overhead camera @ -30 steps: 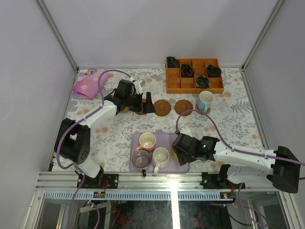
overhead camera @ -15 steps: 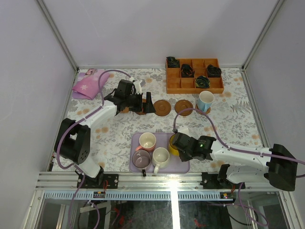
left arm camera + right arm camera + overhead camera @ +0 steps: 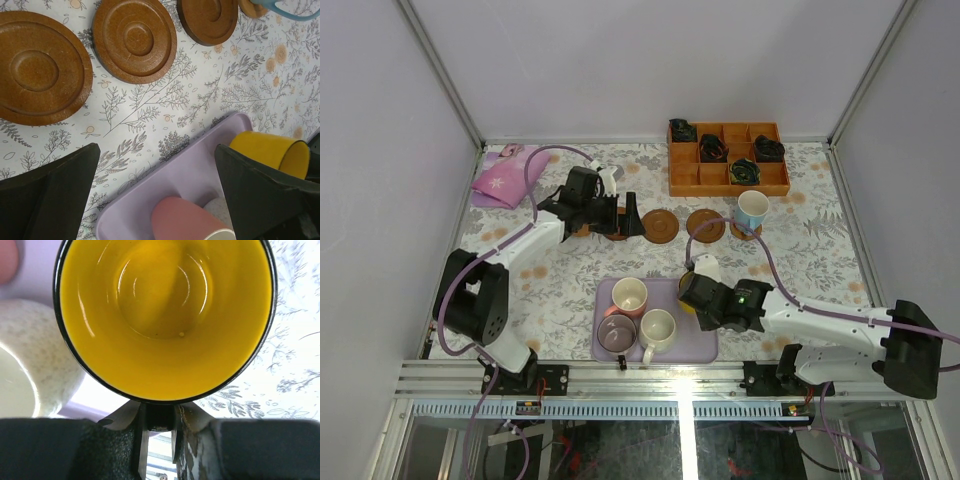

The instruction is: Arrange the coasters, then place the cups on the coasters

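Observation:
My right gripper (image 3: 159, 417) is shut on the handle of the yellow cup (image 3: 165, 315), whose mouth faces the wrist camera, at the right end of the lavender tray (image 3: 705, 345). In the top view that gripper (image 3: 694, 292) hides most of the yellow cup (image 3: 686, 300). The pink cup (image 3: 628, 296), purple cup (image 3: 617, 333) and white cup (image 3: 657, 330) stand in the tray. The light blue cup (image 3: 752, 210) stands on a coaster at the right end of the row. Bare coasters (image 3: 660, 225) (image 3: 705, 225) lie beside it. My left gripper (image 3: 620, 222) hangs open over the row's left end.
An orange-brown compartmented box (image 3: 728, 158) with dark items stands at the back right. A pink cloth (image 3: 505, 178) lies at the back left. The left wrist view shows three coasters (image 3: 134, 40), the tray's corner (image 3: 200, 170) and the tilted yellow cup (image 3: 270, 152).
My right gripper has shut on the yellow cup's handle and shifted slightly away from the near edge with it. The left arm has not moved.

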Action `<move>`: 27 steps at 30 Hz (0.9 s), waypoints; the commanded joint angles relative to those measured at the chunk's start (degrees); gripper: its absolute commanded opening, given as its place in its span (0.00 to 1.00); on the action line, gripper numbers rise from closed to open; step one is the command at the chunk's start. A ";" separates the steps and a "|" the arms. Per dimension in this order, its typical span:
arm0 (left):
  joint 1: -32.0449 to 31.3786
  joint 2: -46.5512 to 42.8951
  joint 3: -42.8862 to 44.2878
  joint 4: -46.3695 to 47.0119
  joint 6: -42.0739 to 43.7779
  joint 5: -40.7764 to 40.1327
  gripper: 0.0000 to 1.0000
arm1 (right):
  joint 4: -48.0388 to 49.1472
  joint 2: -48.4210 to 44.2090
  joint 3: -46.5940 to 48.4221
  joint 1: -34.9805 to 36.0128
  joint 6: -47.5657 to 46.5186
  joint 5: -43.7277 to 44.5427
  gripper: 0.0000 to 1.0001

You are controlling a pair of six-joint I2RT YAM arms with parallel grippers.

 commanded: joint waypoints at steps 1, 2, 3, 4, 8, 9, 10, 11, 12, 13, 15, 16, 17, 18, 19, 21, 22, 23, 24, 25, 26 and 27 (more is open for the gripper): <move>-0.07 -3.15 -0.52 2.38 1.13 -2.54 0.99 | 1.53 0.30 8.15 0.35 2.32 11.36 0.00; -0.05 -3.54 -0.44 2.25 1.28 -3.04 0.99 | 1.40 1.23 9.41 0.29 2.31 13.34 0.00; -0.07 -3.95 -0.43 2.09 1.37 -3.58 0.99 | 1.10 2.27 10.79 0.20 2.09 15.33 0.00; -0.10 -4.27 -0.42 1.92 1.46 -4.08 0.99 | 0.84 3.43 12.42 0.20 1.84 17.36 0.00; 0.13 -5.77 -0.80 1.50 1.36 -5.33 0.99 | 0.08 9.26 18.41 -3.27 1.14 22.14 0.00; 0.24 -6.17 -0.97 1.49 1.15 -5.47 0.99 | 1.23 10.23 19.27 -5.11 0.50 21.58 0.00; 0.36 -6.54 -1.09 1.49 0.93 -5.59 0.99 | 2.43 11.05 19.72 -7.03 0.01 20.99 0.00; 0.65 -6.99 -1.26 1.53 0.64 -5.60 0.99 | 3.83 11.53 19.94 -8.87 -0.89 20.16 0.00; 0.92 -7.48 -1.40 1.57 0.41 -5.68 0.99 | 5.42 12.05 19.99 -10.86 -1.76 19.53 0.00; 1.41 -7.95 -1.72 1.76 0.19 -5.81 0.99 | 7.07 12.33 20.02 -12.71 -3.01 19.08 0.00; 2.34 -9.10 -2.49 2.49 -0.44 -6.51 0.99 | 9.44 13.61 20.72 -16.22 -5.61 18.55 0.00; 3.03 -9.83 -2.94 3.16 -0.89 -6.80 1.00 | 10.14 14.38 21.43 -17.84 -6.85 18.31 0.00; 3.80 -10.41 -3.39 3.58 -1.34 -6.86 1.00 | 10.90 15.11 22.12 -19.39 -7.98 18.04 0.00; 4.72 -10.96 -3.86 4.05 -2.15 -7.04 1.00 | 12.10 15.82 22.59 -20.73 -9.38 17.63 0.00; 5.76 -11.43 -4.38 4.42 -2.86 -6.97 1.00 | 13.27 16.44 22.80 -21.92 -10.65 16.79 0.00; 8.47 -12.14 -5.81 5.40 -4.26 -6.81 1.00 | 15.29 17.72 23.43 -24.59 -12.81 15.02 0.00; 9.28 -12.42 -6.25 5.89 -4.88 -6.87 1.00 | 16.02 18.41 23.83 -25.53 -13.33 14.35 0.00; 10.22 -12.67 -7.15 6.15 -5.24 -7.27 1.00 | 16.61 19.15 24.24 -26.39 -13.97 13.76 0.00; 10.97 -12.99 -7.83 6.37 -5.49 -7.71 1.00 | 17.23 19.83 24.51 -27.17 -14.66 13.10 0.00; 11.67 -13.32 -8.36 6.48 -5.59 -8.16 1.00 | 17.73 20.55 24.94 -27.90 -15.06 12.35 0.00; 12.00 -13.57 -8.78 6.43 -5.55 -8.45 1.00 | 18.12 21.25 25.26 -28.53 -15.39 11.68 0.00; 12.24 -13.79 -9.03 6.36 -5.57 -8.67 1.00 | 18.46 22.03 25.70 -29.02 -15.65 11.15 0.00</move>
